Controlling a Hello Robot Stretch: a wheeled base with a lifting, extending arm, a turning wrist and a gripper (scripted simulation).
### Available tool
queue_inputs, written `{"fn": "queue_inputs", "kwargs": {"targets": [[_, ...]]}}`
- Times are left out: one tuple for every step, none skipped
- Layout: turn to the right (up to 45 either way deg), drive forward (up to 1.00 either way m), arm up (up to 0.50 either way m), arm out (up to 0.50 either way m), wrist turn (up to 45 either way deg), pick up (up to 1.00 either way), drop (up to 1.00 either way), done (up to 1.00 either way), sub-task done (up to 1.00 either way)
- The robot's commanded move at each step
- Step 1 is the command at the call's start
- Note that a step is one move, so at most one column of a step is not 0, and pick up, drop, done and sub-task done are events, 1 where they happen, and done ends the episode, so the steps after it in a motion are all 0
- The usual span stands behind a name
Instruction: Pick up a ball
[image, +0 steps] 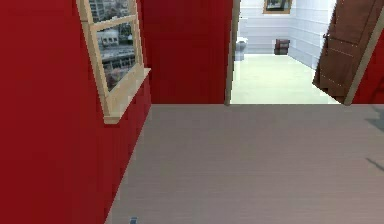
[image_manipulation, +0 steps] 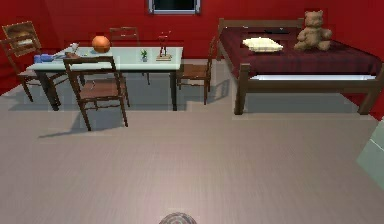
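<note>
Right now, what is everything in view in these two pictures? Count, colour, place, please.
ball: one, orange, on the table.
table: one, pale top, arm side view's left.
chairs: four, brown wood, around the table.
blue thing: one, on the table's left end.
bed: one, dark wood, dark red cover, arm side view's right.
pillow: one, pale, on the bed.
teddy bear: one, tan, on the bed, right of the pillow.
dark window: one, wall behind the table.
framed window: one, light wood, red wall, forward view's left.
door: one, brown, open, forward view's right.
round grey shape: one, arm side view's bottom edge; perhaps part of the robot.
</note>
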Motion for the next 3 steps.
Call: {"fn": "queue_inputs", "kwargs": {"targets": [[0.0, 0.0, 0.0, 0.0, 45.0, 0.0, 0.0, 0.0, 0.0], [0.0, 0.0, 0.0, 0.0, 45.0, 0.0, 0.0, 0.0, 0.0], [0.0, 0.0, 0.0, 0.0, 30.0, 0.0, 0.0, 0.0, 0.0]]}}
